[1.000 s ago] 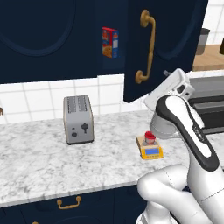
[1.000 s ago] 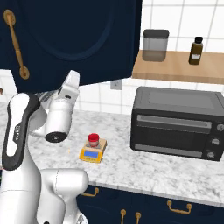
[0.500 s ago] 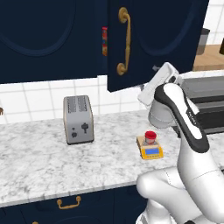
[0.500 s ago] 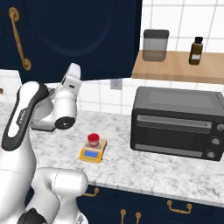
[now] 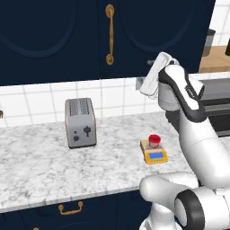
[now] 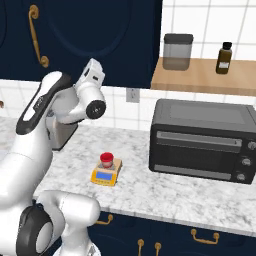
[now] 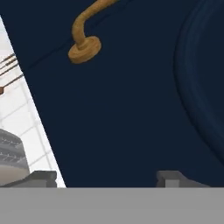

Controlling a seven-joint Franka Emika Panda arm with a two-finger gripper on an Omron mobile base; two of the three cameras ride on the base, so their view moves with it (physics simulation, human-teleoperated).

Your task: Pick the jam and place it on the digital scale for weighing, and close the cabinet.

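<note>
Item: jam [image 5: 154, 139] — you have it upright on the grey plate of the digital scale [image 5: 155, 155], red lid up and clear of the blue display, so the weighing half reads as done. Both sit on the marble counter [image 5: 40, 166], well apart from the toaster [image 5: 81, 122] and near the toaster oven [image 6: 202, 142].

Item: cabinet [image 5: 58, 40] — its navy door looks flush with its neighbour, brass handle [image 5: 109, 33] vertical; you would judge it closed or nearly so.

Item: gripper [image 7: 105, 177] — raised at the lower edge of that door, fingertips [image 7: 173, 177] set apart with only navy panel between them, nothing held. It stands there because the flat of the hand suits pushing the door. The handle's foot [image 7: 85, 49] sits above the fingers in the hand view.

Item: shelf [image 6: 205, 75] — holds a canister [image 6: 177, 51] and a dark bottle [image 6: 223, 57], no part of your job
</note>
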